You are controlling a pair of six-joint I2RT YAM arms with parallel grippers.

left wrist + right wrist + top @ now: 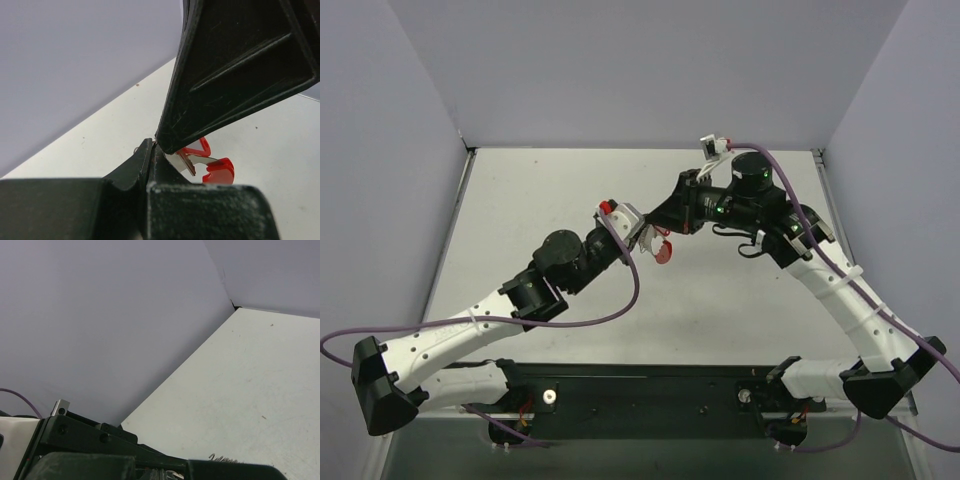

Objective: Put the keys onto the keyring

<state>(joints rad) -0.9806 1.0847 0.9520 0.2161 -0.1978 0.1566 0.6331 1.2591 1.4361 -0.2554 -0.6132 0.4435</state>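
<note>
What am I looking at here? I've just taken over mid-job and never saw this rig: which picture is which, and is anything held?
Two robot arms are bolted at the table's near edge, each ending in a two-finger gripper. The overhead picture looks down from behind them: the left gripper and right gripper meet over the table. The other two pictures come from wrist cameras. The left wrist view shows its own fingers closed at the bottom, the right gripper's finger above, and the red-and-silver key bundle just beyond. The right wrist view shows mostly wall and table. Both grippers are shut at the bundle; which one grips which part I cannot tell.
</note>
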